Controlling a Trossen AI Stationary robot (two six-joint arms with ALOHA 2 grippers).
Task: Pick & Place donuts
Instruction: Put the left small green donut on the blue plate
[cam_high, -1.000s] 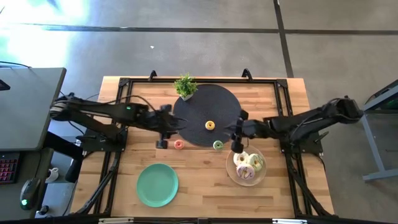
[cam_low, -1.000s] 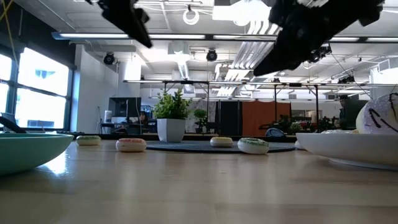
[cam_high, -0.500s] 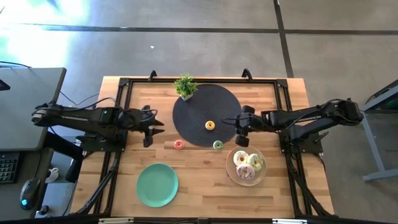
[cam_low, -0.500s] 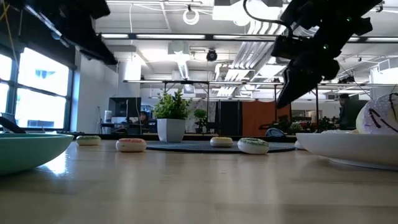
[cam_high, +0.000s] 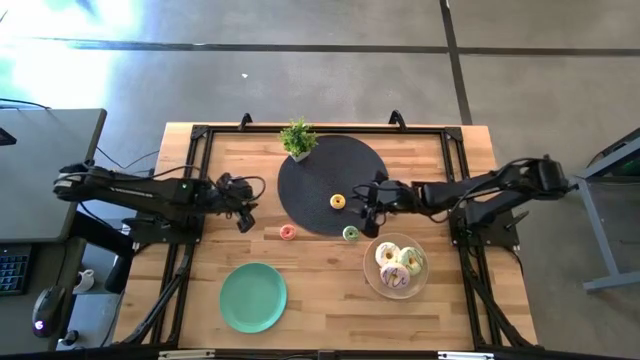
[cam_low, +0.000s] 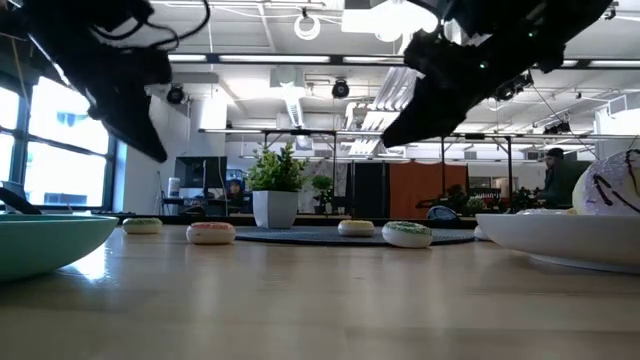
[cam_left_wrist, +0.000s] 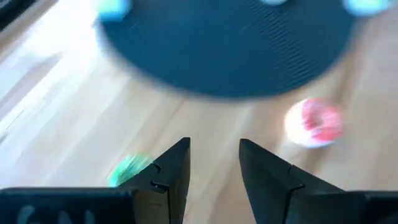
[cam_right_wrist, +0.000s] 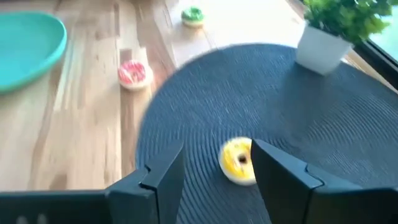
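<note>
Wooden counter (cam_high: 200, 300), black frame rails along its edges. Round dark mat (cam_high: 315, 170) at the far middle. Small potted plant (cam_high: 298, 139) in a white pot, on the mat's far left rim. Teal plate (cam_high: 253, 297) near left. Clear glass plate (cam_high: 372, 280) near right. Grey concrete floor (cam_high: 300, 70) around.

Right gripper (cam_high: 368, 212) over right edge of the round dark mat (cam_high: 310, 195), beside the yellow donut (cam_high: 338, 201). Left gripper (cam_high: 245, 203) over bare wood left of the mat. Pink donut (cam_high: 288, 232) and green-iced donut (cam_high: 351, 233) on the table at the mat's near edge. Clear plate (cam_high: 372, 270) holds three donuts (cam_high: 397, 267) (larger ones). Teal plate (cam_high: 253, 297) near front, small plant (cam_high: 298, 138) at back.
</note>
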